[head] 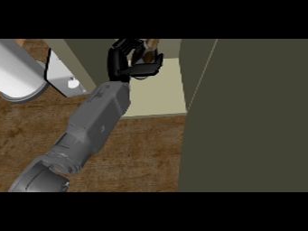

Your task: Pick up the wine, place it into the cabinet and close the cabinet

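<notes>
Up at the cabinet's mouth, one black hand [135,58] has its fingers curled round a small brownish thing that I take to be the wine [151,44], mostly hidden by the grasp. Which hand this is I cannot tell for certain; the forearm [96,124] enters from the lower left. The bottle hangs just over the pale shelf [157,92] inside the cabinet [83,49]. Its dark door [256,117] stands open at the right. So the grasp looks done; pulling the bottle out of the cabinet remains. A white cylinder [9,67] lies at the left over the wooden counter [136,153].
</notes>
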Motion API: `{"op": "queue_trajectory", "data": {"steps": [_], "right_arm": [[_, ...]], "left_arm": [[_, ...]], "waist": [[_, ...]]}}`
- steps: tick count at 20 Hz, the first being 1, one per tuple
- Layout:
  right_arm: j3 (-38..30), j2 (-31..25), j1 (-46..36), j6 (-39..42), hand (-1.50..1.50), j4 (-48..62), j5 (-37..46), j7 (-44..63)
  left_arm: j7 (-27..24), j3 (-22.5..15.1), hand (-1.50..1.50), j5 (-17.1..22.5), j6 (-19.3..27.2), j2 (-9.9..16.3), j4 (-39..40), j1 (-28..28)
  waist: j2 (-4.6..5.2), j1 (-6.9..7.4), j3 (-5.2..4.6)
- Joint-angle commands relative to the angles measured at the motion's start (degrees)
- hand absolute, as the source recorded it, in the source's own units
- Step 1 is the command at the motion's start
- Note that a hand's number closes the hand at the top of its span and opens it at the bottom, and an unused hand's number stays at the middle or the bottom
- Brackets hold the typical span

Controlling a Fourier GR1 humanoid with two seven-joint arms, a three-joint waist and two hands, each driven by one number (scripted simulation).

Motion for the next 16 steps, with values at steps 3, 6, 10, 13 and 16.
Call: {"op": "queue_trajectory", "data": {"steps": [3,6,10,13,16], "right_arm": [[0.3,0.2,-1.6,-0.4,-1.50,-1.4,-1.0,1.3],[-2.8,-1.0,-1.4,0.1,-1.50,-2.7,-4.8,2.4],[-2.0,-0.8,-1.1,0.3,-1.50,-2.2,-3.4,1.0],[-0.9,-0.5,-0.9,-0.1,-1.50,-2.9,-2.3,2.1],[-2.9,-1.1,-2.5,-0.8,-1.50,-3.5,-4.7,4.1]], "left_arm": [[-3.4,0.7,1.50,-0.1,0.2,-0.1,3.2,1.5],[-0.1,0.5,-1.50,-1.4,1.3,1.9,4.1,-1.0],[-0.8,0.2,-1.50,-2.4,4.5,1.0,5.1,-1.1],[-1.4,-0.3,-1.50,-3.2,1.6,2.7,5.8,1.4],[0.3,-0.7,-1.50,-4.1,6.2,0.6,6.0,-1.6]], "waist": [[0.51,-0.40,-0.21],[0.45,-0.14,-0.17],[0.48,-0.25,-0.15],[0.53,-0.22,-0.20],[0.39,-0.27,-0.18]]}}
